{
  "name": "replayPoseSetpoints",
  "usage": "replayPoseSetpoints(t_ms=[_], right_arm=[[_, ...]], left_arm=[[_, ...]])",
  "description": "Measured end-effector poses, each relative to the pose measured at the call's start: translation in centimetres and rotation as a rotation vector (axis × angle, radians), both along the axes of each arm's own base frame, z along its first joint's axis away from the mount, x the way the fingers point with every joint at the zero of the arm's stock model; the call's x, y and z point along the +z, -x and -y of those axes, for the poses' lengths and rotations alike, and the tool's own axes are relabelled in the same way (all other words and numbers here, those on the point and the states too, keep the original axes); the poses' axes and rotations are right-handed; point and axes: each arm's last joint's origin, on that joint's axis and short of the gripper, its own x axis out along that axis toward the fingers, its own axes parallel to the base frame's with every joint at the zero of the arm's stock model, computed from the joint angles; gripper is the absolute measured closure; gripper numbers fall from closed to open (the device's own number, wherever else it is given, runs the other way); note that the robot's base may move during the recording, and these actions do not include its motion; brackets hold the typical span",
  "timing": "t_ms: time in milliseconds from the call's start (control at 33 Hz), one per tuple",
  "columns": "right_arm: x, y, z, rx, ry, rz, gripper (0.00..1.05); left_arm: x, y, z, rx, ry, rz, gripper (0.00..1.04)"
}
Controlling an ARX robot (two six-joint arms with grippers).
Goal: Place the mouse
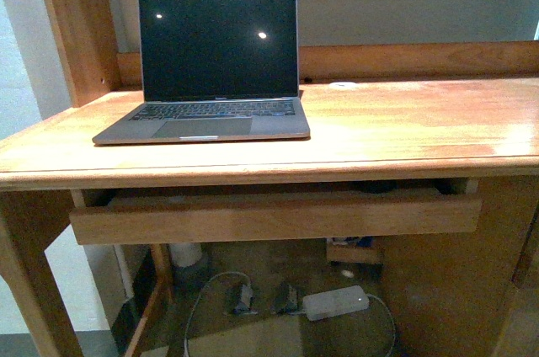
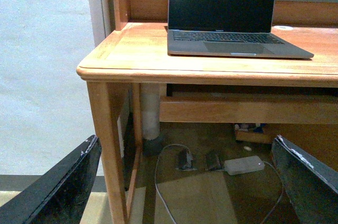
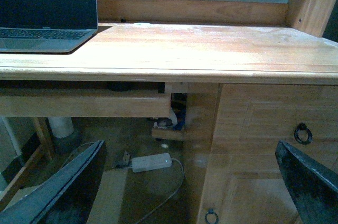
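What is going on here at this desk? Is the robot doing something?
Nothing is being handled now. The left gripper and the right gripper are both open and empty, held in front of the desk. An open laptop with a dark screen stands on the desk. Under the top, a tray is slightly out; a dark rounded shape inside may be the mouse, but I cannot be sure.

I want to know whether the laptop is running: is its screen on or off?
Off, or at least dark: the laptop is open, yet its screen is black, with only two small light reflections.
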Motion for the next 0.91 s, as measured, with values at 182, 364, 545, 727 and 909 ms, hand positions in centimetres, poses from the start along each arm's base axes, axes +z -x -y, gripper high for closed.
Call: replayPoseSetpoints(t_ms=[182, 364, 545, 727, 909], right_arm=[[0.0, 0.0, 0.0, 0.000, 0.000, -0.001, 0.07], [0.0, 0.0, 0.0, 0.000, 0.000, -0.001, 0.07], [0.0, 0.0, 0.0, 0.000, 0.000, -0.001, 0.07], [0.0, 0.0, 0.0, 0.000, 0.000, -0.001, 0.07], [0.0, 0.0, 0.0, 0.000, 0.000, -0.001, 0.07]], left_arm=[[0.0, 0.0, 0.0, 0.000, 0.000, -0.001, 0.07], [0.6, -0.5, 0.4, -0.045, 0.060, 0.048, 0.07], [0.4, -2.8, 1.0, -0.132, 0.298, -0.002, 0.07], [0.0, -4.4, 1.7, -0.166, 0.493, -0.014, 0.07], [-1.7, -7.1, 2.6, -0.176, 0.767, -0.056, 0.07]])
